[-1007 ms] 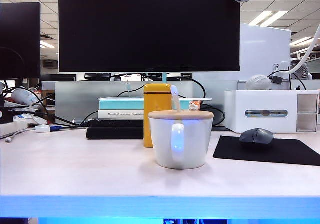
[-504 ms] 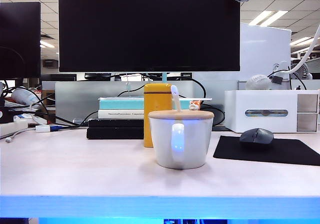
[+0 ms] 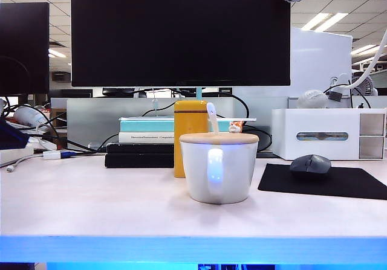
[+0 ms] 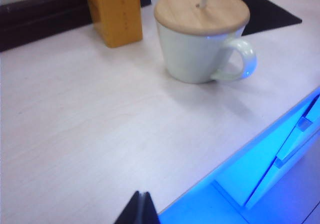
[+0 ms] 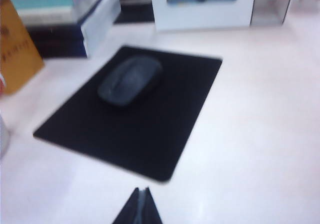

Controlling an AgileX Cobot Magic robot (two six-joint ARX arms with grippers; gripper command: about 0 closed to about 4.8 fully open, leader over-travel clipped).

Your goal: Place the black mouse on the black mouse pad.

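Resting already: your small matte black domed mouse (image 5: 130, 79) sits on the thin black rectangular pad (image 5: 150, 129), long axis toward one o'clock, at twelve o'clock from the right gripper (image 5: 141, 206); left gripper (image 4: 141, 209) farther off, both pinched closed, empty.

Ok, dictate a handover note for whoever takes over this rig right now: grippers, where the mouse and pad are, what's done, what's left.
Left gripper: shut, empty, over the front table edge, near the white mug.
Right gripper: shut, empty, above the table just off the pad's near edge.
Black mouse: resting on the black mouse pad, toward its back-left part, right of the mug.
Done: mouse is on the pad, nothing held.
Left: nothing visible beyond parking the arms.
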